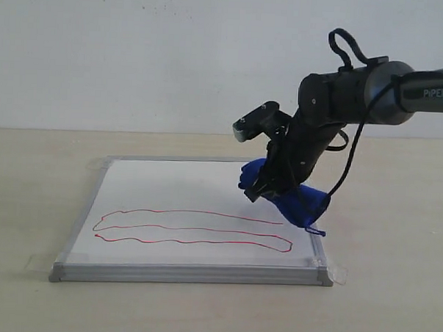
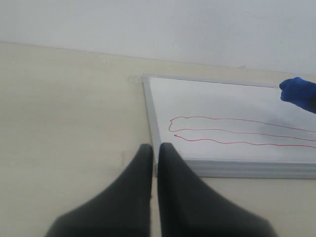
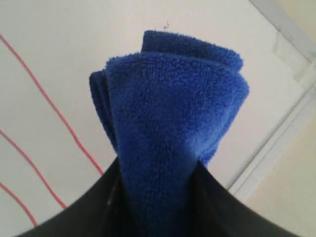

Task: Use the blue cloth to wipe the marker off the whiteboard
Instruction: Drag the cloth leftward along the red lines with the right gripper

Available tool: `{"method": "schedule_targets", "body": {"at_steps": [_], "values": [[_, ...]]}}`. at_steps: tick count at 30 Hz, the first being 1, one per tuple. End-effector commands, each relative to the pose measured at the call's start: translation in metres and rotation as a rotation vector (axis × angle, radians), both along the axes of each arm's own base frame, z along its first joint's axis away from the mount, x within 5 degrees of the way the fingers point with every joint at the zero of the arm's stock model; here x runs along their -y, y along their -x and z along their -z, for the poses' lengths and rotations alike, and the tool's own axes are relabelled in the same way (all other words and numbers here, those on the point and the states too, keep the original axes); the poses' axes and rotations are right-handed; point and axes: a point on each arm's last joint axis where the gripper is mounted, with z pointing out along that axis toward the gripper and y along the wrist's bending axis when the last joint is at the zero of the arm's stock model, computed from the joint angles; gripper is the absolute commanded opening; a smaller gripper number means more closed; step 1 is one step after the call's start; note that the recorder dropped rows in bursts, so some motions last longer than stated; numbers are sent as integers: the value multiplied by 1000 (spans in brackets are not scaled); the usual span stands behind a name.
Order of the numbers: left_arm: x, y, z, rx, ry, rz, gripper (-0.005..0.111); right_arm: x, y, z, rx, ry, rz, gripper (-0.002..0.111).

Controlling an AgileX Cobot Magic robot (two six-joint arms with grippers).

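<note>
Two sets of fingers show, and only one holds anything. The right fingers (image 3: 111, 190) are clenched on the blue cloth (image 3: 168, 98), whose folded, fuzzy end sticks out past their tips while the rest bulges behind them, a thin loop string (image 1: 318, 230) dangling from that back end. Under these fingers lies the whiteboard (image 1: 176, 186), flat on the pale bench (image 1: 392, 291). Whether the cloth touches its surface cannot be told. The marker (image 1: 205, 212), a long, flat red looping squiggle, runs across the board off to one side of the right fingers, close to the cloth but apart from it. The left fingers (image 2: 145, 163) are pressed together with nothing between them, well above the bench just outside the board's silver frame (image 2: 150, 118). The squiggle lies ahead of them, and the cloth further off beyond it.
</note>
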Motion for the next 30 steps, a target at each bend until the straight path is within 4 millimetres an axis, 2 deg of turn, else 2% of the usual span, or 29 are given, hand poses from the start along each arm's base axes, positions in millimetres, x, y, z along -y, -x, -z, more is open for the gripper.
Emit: {"method": "schedule_targets", "body": {"at_steps": [1, 5, 12, 16, 18, 21, 24, 27, 30], "values": [[0, 0, 0, 9, 9, 1, 4, -5, 1, 21, -47, 19, -2, 0], [0, 0, 0, 9, 9, 1, 4, -12, 3, 36, -74, 4, 1, 0], [0, 0, 0, 9, 9, 1, 4, -41, 19, 37, -124, -49, -38, 0], [0, 0, 0, 9, 9, 1, 4, -66, 40, 39, -176, -24, -187, 0], [0, 0, 0, 9, 9, 1, 4, -71, 47, 40, -195, 1, -243, 0], [0, 0, 0, 9, 9, 1, 4, -64, 42, 40, -170, 46, -231, 0], [0, 0, 0, 9, 9, 1, 4, -38, 23, 40, -101, 124, -85, 0], [0, 0, 0, 9, 9, 1, 4, -5, 4, 38, -34, 214, 58, 0], [0, 0, 0, 9, 9, 1, 4, 7, 1, 38, -46, 245, 92, 0]]}}
